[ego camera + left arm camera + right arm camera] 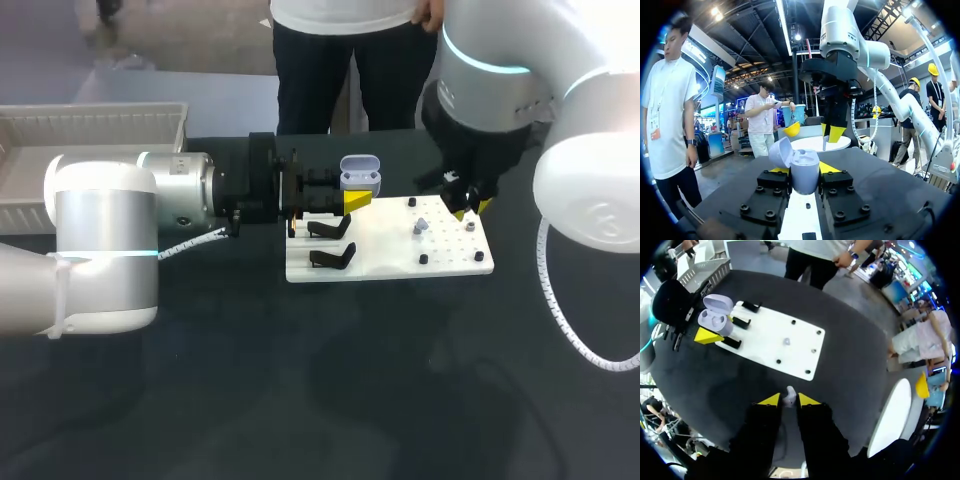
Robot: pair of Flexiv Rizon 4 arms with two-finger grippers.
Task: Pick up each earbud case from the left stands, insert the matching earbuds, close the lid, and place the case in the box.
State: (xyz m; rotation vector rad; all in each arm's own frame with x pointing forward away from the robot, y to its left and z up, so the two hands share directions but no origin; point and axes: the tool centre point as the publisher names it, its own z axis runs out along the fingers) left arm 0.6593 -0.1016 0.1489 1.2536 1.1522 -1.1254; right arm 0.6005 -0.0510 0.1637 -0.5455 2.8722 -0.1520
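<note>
My left gripper (352,192) is shut on a pale lilac earbud case (360,173), held upright over the far left edge of the white board (390,262). In the left wrist view the case (803,179) sits between the yellow tips with its lid (781,152) swung open. My right gripper (470,207) hangs over the board's far right corner, shut on a small white earbud (789,395). A second earbud (421,227) rests on the board. In the right wrist view the open case (715,320) lies well ahead of the fingers, to one side.
Three black stands (331,228) (333,257) sit empty on the board's left side, and small black pegs (423,259) dot its right side. A white box (95,125) stands at the table's far left. Dark tabletop (330,380) stretches out in front.
</note>
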